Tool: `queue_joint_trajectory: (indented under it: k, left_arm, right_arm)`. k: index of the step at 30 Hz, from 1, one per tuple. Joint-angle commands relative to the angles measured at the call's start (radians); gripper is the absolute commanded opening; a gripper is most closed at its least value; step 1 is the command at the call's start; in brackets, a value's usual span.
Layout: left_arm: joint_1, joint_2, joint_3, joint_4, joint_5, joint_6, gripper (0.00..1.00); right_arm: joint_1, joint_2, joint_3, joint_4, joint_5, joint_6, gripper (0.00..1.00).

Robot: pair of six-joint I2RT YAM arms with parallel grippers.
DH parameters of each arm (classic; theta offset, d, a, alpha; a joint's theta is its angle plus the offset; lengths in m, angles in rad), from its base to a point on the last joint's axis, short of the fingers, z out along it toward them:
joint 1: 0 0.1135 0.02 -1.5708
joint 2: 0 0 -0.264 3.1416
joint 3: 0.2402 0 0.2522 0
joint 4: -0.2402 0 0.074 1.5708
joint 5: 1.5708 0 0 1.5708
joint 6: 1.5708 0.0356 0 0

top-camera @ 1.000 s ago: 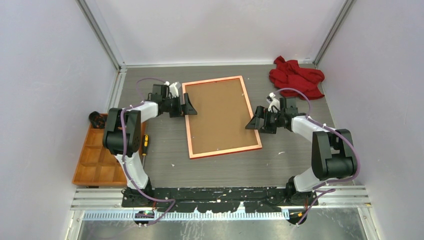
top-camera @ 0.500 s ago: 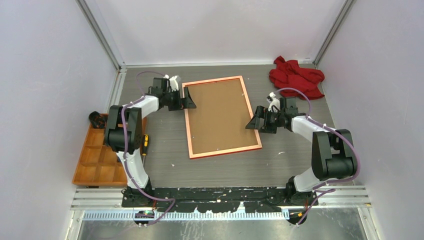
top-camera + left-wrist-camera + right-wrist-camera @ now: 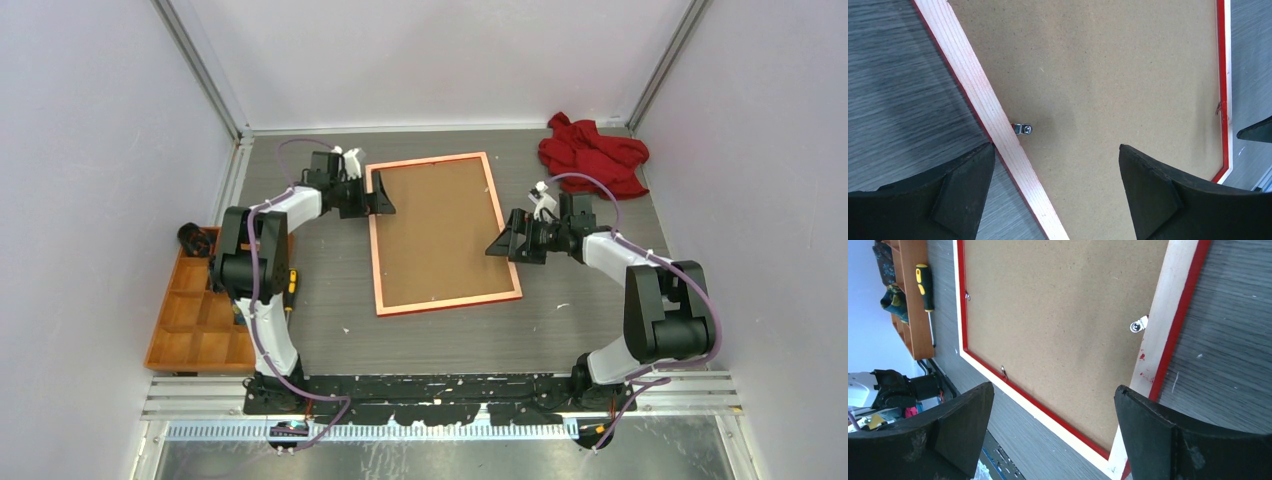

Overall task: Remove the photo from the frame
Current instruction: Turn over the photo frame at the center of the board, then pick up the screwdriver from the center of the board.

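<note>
The frame (image 3: 372, 245) lies face down in the middle of the table, its orange-pink back rim around a plain brown backing board (image 3: 440, 230). The photo is hidden under that board. My left gripper (image 3: 381, 195) is open over the frame's left rim near the far corner. In the left wrist view that gripper (image 3: 1056, 146) straddles the rim (image 3: 983, 95), just short of a small metal clip (image 3: 1022, 128). My right gripper (image 3: 503, 241) is open at the frame's right rim. In the right wrist view that gripper (image 3: 1054, 387) hovers over the board (image 3: 1058, 305), with another clip (image 3: 1138, 325) ahead.
A red cloth (image 3: 592, 152) lies crumpled at the back right. A wooden compartment tray (image 3: 200, 310) sits at the table's left edge with a yellow-handled screwdriver (image 3: 291, 285) beside it. Pale walls close in the back and both sides.
My left gripper has slid along the frame's left rim toward the far corner. My right gripper has shifted slightly left at the right rim. The frame has turned very slightly clockwise.
</note>
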Motion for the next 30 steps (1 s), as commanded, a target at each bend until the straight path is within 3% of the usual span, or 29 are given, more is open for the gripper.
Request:
queue_joint_trajectory:
  k: [1, 6, 10, 14, 22, 30]
  left_arm:
    - [-0.011, -0.028, 0.043, -0.022, 0.021, 0.013, 0.96]
    - [0.056, -0.157, 0.024, -0.052, 0.052, 0.049, 1.00]
    - [0.103, -0.272, 0.024, -0.172, 0.046, 0.174, 1.00]
    - [0.105, -0.382, -0.007, -0.327, -0.097, 0.327, 1.00]
    - [0.104, -0.608, -0.184, -0.504, -0.316, 0.485, 1.00]
    - [0.105, -0.804, -0.335, -0.595, -0.478, 0.634, 1.00]
  right_arm:
    - [0.004, -0.046, 0.029, 0.000, -0.015, -0.024, 0.94]
    - [-0.006, -0.098, 0.058, -0.054, -0.014, -0.077, 0.95]
    - [-0.016, -0.149, 0.056, -0.060, -0.041, -0.090, 0.95]
    - [-0.018, -0.187, 0.063, -0.077, -0.072, -0.112, 0.95]
    - [-0.016, -0.210, 0.069, -0.094, -0.126, -0.126, 0.95]
    - [-0.014, -0.217, 0.077, -0.105, -0.156, -0.124, 0.95]
